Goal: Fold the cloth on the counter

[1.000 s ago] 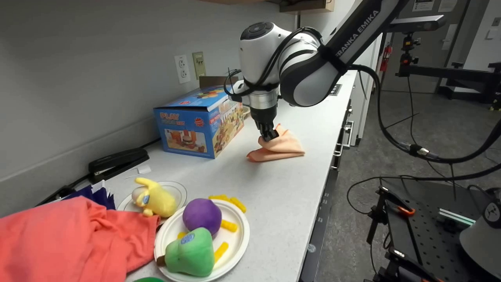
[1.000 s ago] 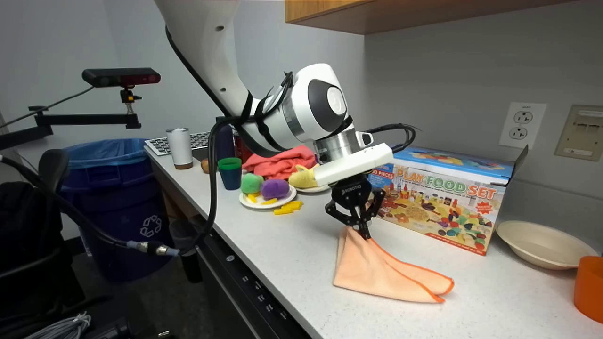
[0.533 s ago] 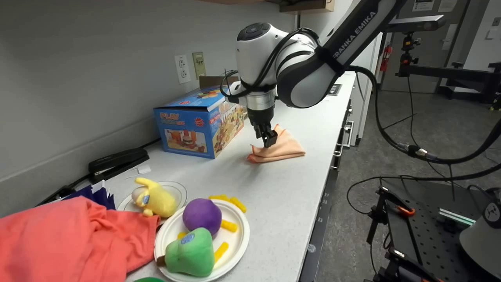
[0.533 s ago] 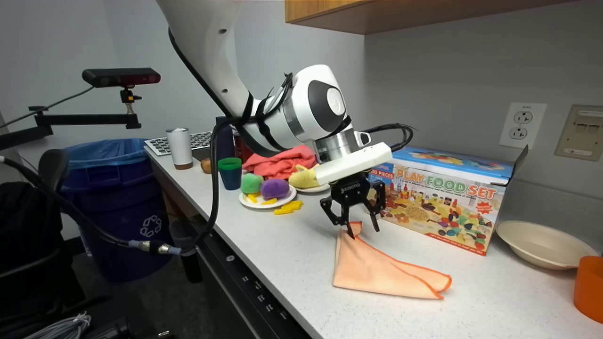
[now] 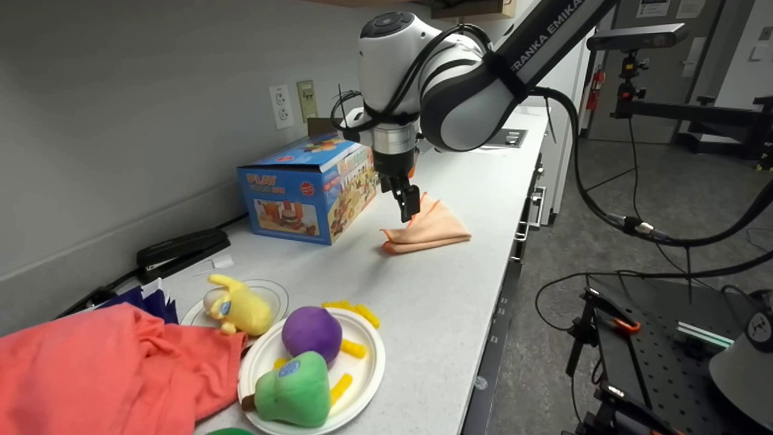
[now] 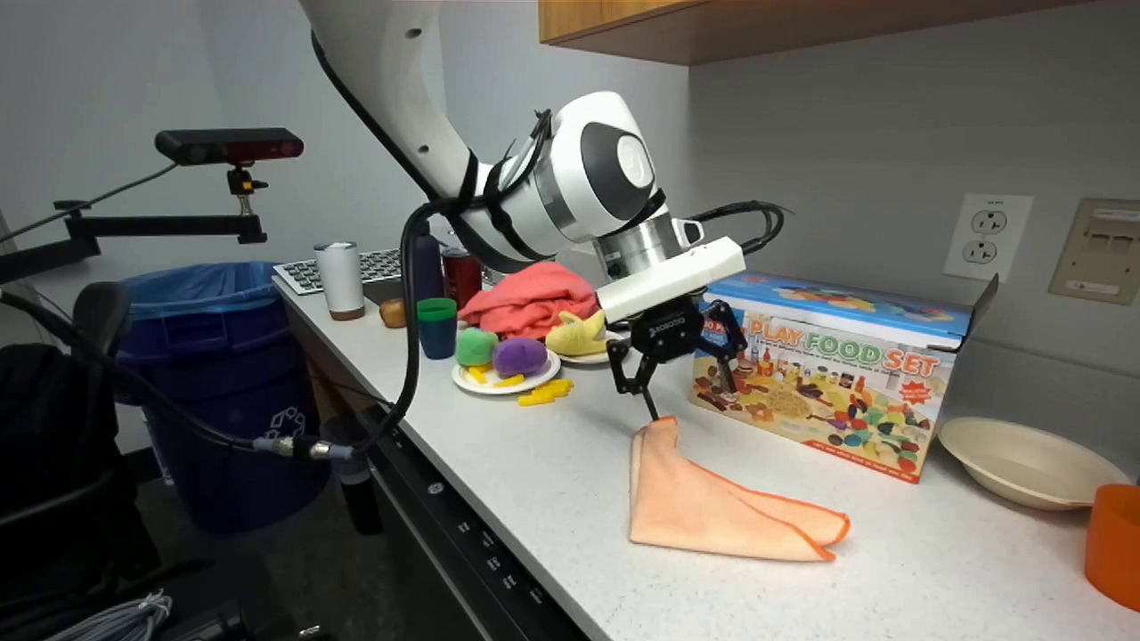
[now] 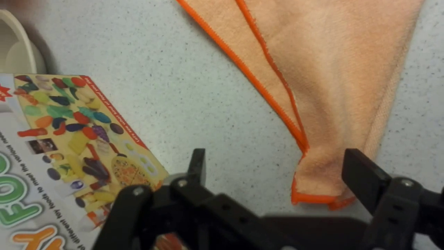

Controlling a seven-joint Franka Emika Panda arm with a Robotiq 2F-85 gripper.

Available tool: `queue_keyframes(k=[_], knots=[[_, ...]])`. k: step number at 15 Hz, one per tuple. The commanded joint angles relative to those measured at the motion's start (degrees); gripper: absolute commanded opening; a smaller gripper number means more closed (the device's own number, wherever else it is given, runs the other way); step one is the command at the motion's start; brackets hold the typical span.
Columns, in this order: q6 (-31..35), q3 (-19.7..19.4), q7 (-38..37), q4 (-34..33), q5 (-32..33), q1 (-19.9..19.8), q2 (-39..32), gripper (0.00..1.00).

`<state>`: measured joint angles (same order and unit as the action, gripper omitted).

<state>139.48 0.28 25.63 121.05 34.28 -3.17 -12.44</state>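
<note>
- From left in an exterior view, three plush toys [image 6: 520, 356] are set on two plates [image 6: 490, 389], presumably away from the folding.
- One gripper [image 6: 693, 404] is held over the narrow end of one peach cloth [image 6: 712, 516], jaws spread, nothing gripped, likely so the fold is undisturbed.
- The cloth is laid doubled on the counter [image 6: 935, 570], in front of one toy box [image 6: 828, 383].
- One bowl [image 6: 1024, 463] and one orange cup [image 6: 1111, 552] are placed farthest right.

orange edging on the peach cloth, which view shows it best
The wrist view: there the orange edging runs large and clear, though cropped at the top. Both exterior views show more of the peach cloth, but its edging only as thin lines; in an exterior view, a gripper finger partly blocks the cloth.
</note>
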Motion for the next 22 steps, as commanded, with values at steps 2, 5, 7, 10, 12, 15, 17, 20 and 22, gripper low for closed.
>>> queue_keyframes(k=[2,5,7,10,12,15,17,20,22], knots=[[-1.5,0.27,2.71,0.08,-6.62,0.05,1.85,1.0],[-1.18,0.03,2.92,0.35,-11.21,-0.47,2.28,1.0],[-1.29,0.46,1.76,0.34,-14.19,0.0,2.32,1.0],[-1.33,0.97,0.51,0.62,-18.41,0.27,2.74,1.0],[-0.17,0.39,0.63,0.03,-16.59,0.35,1.31,1.0],[-0.17,0.52,0.47,0.04,-17.07,0.39,1.33,1.0],[0.32,0.52,0.57,0.52,-18.24,-0.01,1.28,1.0],[1.44,-0.13,0.72,2.13,-18.31,-0.65,0.37,1.0],[1.9,-0.59,0.63,3.36,-18.49,-1.02,-0.11,1.0]])
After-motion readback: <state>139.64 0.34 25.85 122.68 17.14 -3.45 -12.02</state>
